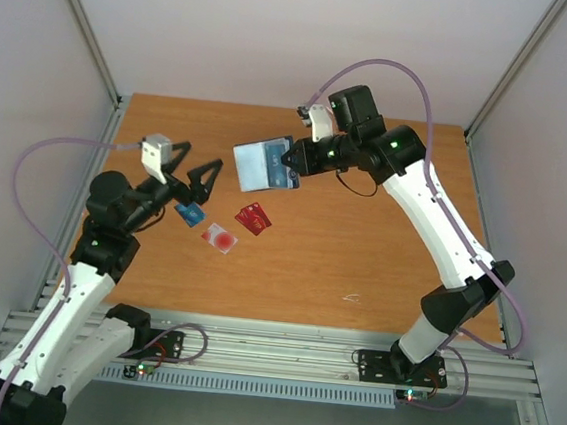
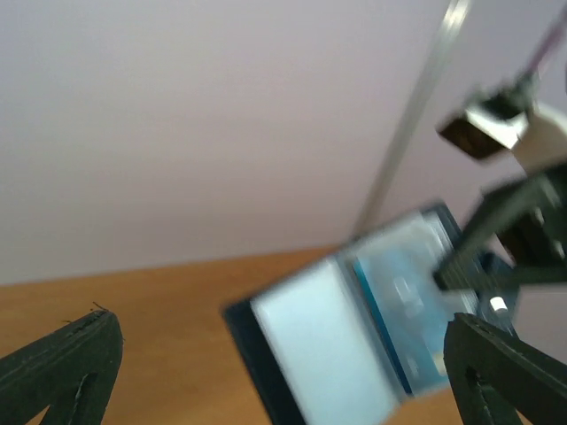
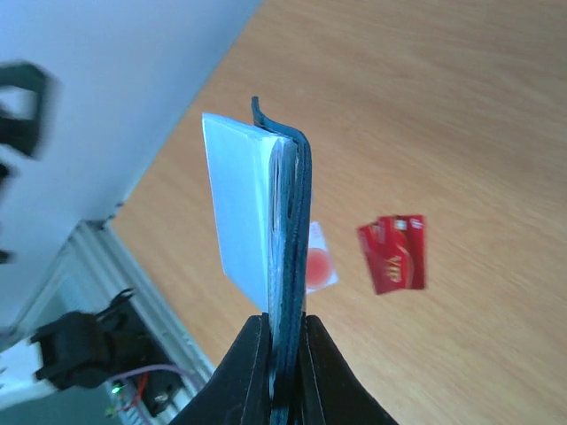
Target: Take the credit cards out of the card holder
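Observation:
My right gripper [image 1: 291, 158] [image 3: 283, 341] is shut on the edge of the dark navy card holder [image 1: 264, 163] [image 3: 285, 204] and holds it open above the table, its pale inner pockets facing the left arm. In the left wrist view the card holder [image 2: 337, 336] looks blurred, with a blue-green panel in its right half. My left gripper [image 1: 188, 178] [image 2: 283, 381] is open and empty, a short way left of the holder. Four credit cards lie on the table: teal-blue [image 1: 190, 215], pale with a red circle [image 1: 219, 236] [image 3: 319, 264], and two overlapping red [image 1: 254, 218] [image 3: 393, 253] ones.
The wooden table [image 1: 360, 250] is enclosed by pale walls at the back and both sides. A metal rail [image 1: 271, 347] with the arm bases runs along the near edge.

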### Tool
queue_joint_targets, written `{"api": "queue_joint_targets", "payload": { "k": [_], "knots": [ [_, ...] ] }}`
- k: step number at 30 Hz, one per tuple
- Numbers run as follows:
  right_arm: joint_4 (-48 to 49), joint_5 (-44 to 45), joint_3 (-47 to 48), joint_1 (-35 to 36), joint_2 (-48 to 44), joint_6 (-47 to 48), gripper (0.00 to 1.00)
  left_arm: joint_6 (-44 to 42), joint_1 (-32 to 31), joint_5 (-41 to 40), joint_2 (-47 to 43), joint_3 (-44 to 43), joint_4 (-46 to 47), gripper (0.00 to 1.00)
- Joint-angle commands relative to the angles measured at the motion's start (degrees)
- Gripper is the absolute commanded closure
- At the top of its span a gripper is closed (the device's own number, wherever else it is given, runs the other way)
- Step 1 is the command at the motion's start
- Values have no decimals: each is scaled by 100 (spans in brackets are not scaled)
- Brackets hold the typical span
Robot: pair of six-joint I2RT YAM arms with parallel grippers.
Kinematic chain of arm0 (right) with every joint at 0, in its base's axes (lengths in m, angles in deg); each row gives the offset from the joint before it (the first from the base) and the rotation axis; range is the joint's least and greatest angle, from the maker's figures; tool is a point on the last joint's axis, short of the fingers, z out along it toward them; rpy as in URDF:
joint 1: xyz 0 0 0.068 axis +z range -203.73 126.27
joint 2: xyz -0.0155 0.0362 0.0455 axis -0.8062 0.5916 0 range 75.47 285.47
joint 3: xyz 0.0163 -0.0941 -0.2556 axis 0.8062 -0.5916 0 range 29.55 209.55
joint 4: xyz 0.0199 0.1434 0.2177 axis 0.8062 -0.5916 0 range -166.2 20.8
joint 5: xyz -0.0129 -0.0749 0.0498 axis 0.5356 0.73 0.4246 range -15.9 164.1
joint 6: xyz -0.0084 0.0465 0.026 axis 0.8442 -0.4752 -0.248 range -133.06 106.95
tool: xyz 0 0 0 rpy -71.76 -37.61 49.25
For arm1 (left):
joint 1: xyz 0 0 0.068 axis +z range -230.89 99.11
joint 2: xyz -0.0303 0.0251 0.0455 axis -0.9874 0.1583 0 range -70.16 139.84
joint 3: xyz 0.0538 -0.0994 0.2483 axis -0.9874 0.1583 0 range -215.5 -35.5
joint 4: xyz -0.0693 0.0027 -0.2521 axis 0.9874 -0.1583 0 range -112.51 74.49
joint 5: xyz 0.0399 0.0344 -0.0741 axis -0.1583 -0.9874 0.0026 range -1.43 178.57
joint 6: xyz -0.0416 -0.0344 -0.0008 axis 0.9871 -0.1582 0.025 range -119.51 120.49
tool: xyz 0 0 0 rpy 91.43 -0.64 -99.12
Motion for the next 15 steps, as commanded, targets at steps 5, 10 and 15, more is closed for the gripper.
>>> {"api": "queue_joint_targets", "payload": {
  "k": [5, 10, 15],
  "knots": [
    [-824, 2106, 651, 373, 221, 37, 99, 1187, 2, 1399, 457, -330, 693, 4],
    [158, 973, 285, 547, 15, 190, 99, 1355, -361, 2703, 942, -491, 986, 18],
    [1435, -199, -535, 546, -447, 180, 99, 1568, -360, 3219, 1293, -692, 1163, 37]
  ]
}}
